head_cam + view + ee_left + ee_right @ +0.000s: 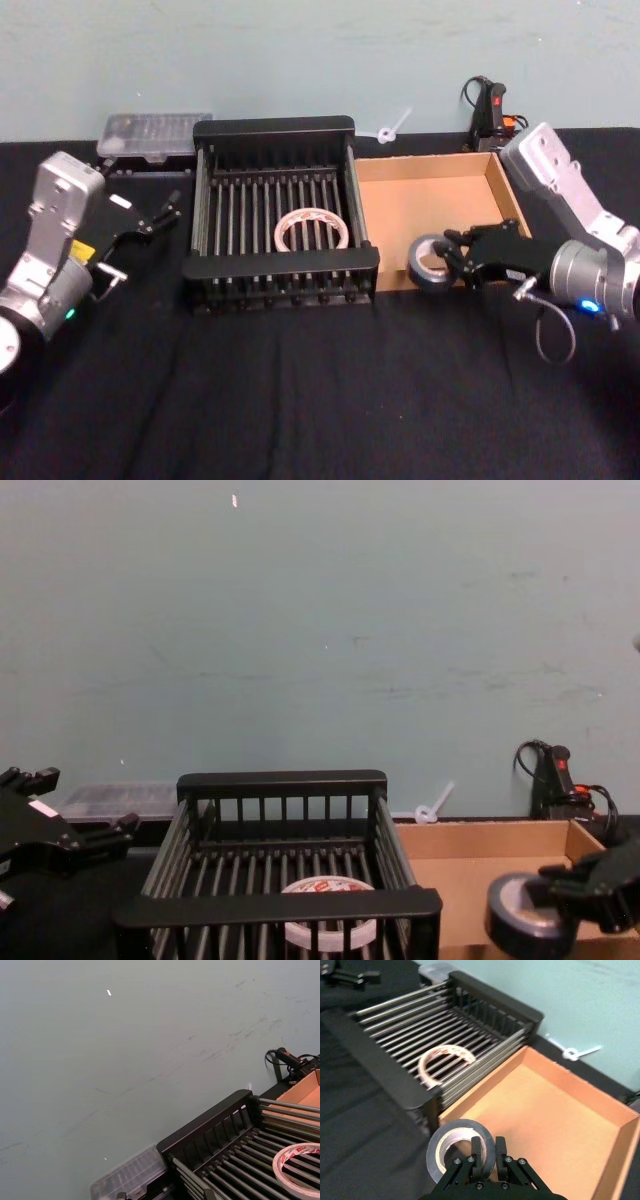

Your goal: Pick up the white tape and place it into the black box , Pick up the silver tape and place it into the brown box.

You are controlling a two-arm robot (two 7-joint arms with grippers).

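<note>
The white tape [312, 231] lies flat on the ribbed floor of the black box [275, 128], toward its front right; it also shows in the chest view [330, 907] and the left wrist view [300, 1167]. My right gripper [448, 258] is shut on the silver tape [428, 266], pinching its wall [457, 1147] between the fingers [477, 1152]. The roll hangs at the front left corner of the brown box [440, 205], just right of the crate. My left gripper [148, 218] stands open and empty to the left of the crate.
A clear plastic case [155, 133] lies behind the crate's left corner. A white zip tie [393, 128] and a black-and-red tool [492, 105] sit by the teal wall behind the cardboard box. Black cloth covers the table in front.
</note>
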